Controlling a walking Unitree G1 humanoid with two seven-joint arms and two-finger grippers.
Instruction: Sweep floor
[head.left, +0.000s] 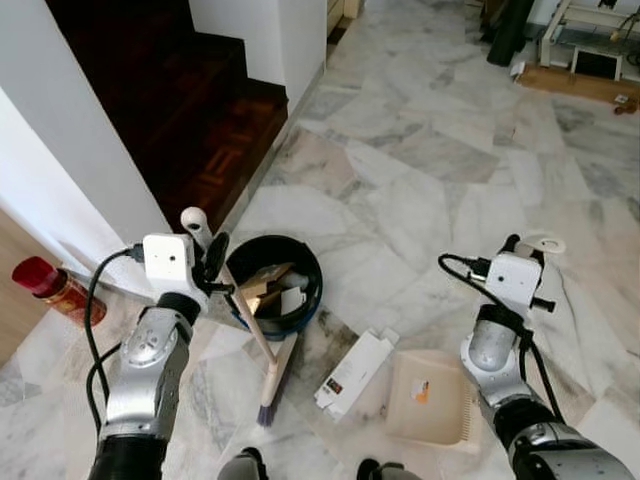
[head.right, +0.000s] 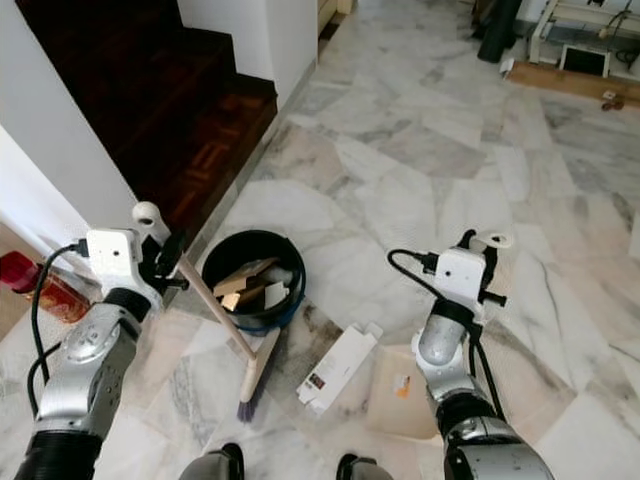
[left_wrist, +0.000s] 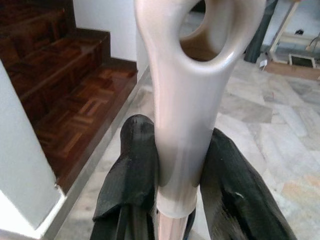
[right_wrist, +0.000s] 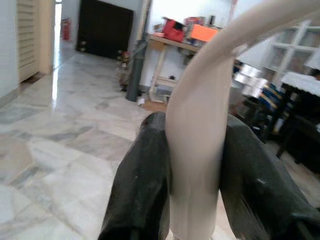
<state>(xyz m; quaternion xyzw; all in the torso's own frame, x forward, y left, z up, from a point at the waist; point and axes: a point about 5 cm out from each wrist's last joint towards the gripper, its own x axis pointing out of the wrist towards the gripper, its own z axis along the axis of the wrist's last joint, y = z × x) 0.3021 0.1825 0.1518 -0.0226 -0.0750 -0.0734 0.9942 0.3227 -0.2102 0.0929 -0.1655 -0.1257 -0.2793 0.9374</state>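
Note:
My left gripper (head.left: 212, 262) is shut on the cream top end of a broom handle (left_wrist: 182, 95), just below its hanging hole. The wooden broom (head.left: 255, 330) slants down to purple-tipped bristles (head.left: 270, 400) on the marble floor, next to a black bin (head.left: 312, 275) holding cardboard scraps. My right gripper (head.left: 527, 250) is shut on the cream handle (right_wrist: 197, 115) of a beige dustpan (head.left: 430, 400) that rests on the floor. A white carton (head.left: 355, 370) lies flat between the bristles and the dustpan.
Dark wooden stairs (head.left: 200, 120) rise at the back left beside a white wall (head.left: 60, 170). A red-capped jar (head.left: 48, 283) stands by the wall at my left. Shelving and boxes (head.left: 590, 55) sit far back right. Open marble floor stretches ahead.

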